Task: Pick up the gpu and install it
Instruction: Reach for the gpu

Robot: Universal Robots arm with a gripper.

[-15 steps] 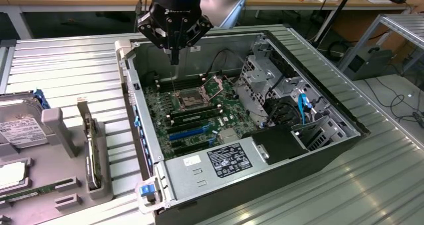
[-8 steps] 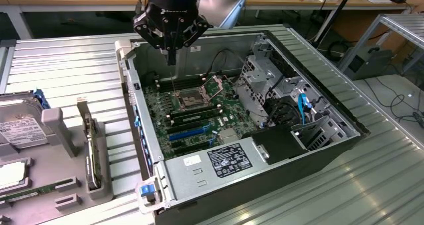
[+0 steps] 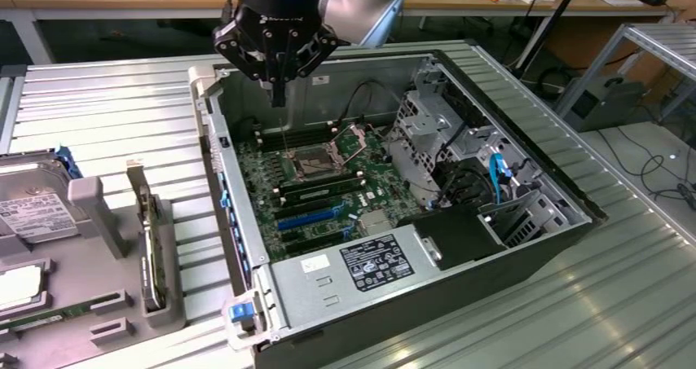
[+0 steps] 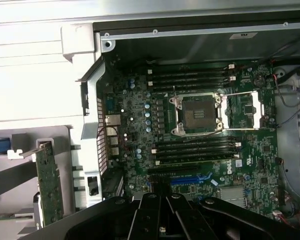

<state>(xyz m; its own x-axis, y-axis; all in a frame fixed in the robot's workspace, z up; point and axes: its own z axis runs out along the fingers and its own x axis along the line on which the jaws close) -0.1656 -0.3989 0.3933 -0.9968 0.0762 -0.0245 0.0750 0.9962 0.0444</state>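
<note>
The gpu [image 3: 149, 247] stands on its long edge in a grey holder [image 3: 103, 222] at the exterior view's left, outside the open computer case [image 3: 413, 190]. Its green circuit board and silver bracket appear in the wrist view as well, gpu [image 4: 49, 186]. My gripper [image 3: 279, 98] hangs above the far end of the case, over the motherboard [image 3: 315, 182], well apart from the card. Its black fingers [image 4: 151, 220] are pressed together, shut, with nothing between them.
A silver hard drive [image 3: 28, 210] with a white label lies in the holder beside the card. Inside the case are a bare CPU socket [image 4: 199, 112], blue expansion slots [image 4: 190, 179], memory sticks [image 4: 190, 80], drive cages [image 3: 435, 133] and a power supply [image 3: 370, 263]. Ribbed metal tabletop [image 3: 109, 116] surrounds everything.
</note>
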